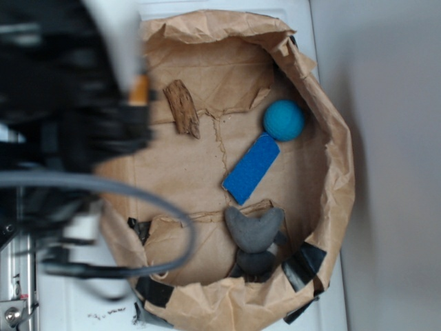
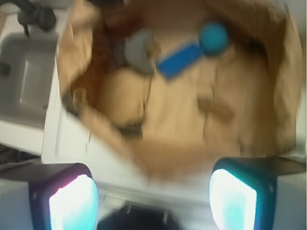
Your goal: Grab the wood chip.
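While the wrist view is smeared by blur, you can still read your tool (image 2: 153, 199) at its near edge: two pale, glowing fingers (image 2: 74, 203) stand wide apart, with nothing between them. Beyond them lies a strip of white worktop (image 2: 72, 139), then the near rim of the crumpled paper nest (image 2: 163, 167).

Inside that nest, the wood chip (image 2: 216, 108) shows as a small darker brown smudge on the paper floor, right of centre, clear of the tool. Farther off sit the blue block (image 2: 180, 60), the teal ball (image 2: 213, 37) at its right end, and a grey stone (image 2: 139, 50) at its left.

From the exterior view you get the sharper picture. The arm (image 1: 69, 110) fills the left side as a dark blur. Just right of it the wood chip (image 1: 182, 107) lies flat in the upper left of the nest (image 1: 337, 179), its long axis running from upper left to lower right, close to vertical in the frame. It is rough, streaked with grain, and uneven at both ends. The flat blue block (image 1: 251, 169) lies diagonally mid-floor, touching or nearly touching the fuzzy round ball (image 1: 283, 120). Smooth grey stones (image 1: 253, 229) rest at the lower rim. Black tape (image 1: 303, 265) patches the paper wall.
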`<move>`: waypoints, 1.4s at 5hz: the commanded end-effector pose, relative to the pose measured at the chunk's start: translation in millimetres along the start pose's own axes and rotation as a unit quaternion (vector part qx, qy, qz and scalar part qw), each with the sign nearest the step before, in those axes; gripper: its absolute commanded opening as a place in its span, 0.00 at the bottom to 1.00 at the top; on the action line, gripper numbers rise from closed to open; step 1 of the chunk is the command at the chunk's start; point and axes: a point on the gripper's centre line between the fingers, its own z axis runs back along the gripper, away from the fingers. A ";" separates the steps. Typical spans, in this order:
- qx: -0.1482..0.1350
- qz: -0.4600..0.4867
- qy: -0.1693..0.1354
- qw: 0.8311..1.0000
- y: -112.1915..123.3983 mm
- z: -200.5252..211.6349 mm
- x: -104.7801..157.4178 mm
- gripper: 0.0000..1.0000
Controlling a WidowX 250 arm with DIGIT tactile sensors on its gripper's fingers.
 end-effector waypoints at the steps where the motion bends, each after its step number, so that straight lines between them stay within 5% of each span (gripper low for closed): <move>1: 0.044 -0.178 -0.041 0.982 36.1 -47.4 65.6 1.00; 4: 0.044 -0.178 -0.041 0.982 36.1 -47.4 65.6 1.00; 5: 0.105 -0.217 -0.039 0.970 34.9 -96.5 60.5 1.00; 7: 0.097 -0.291 0.002 0.952 49.8 -140.9 39.6 1.00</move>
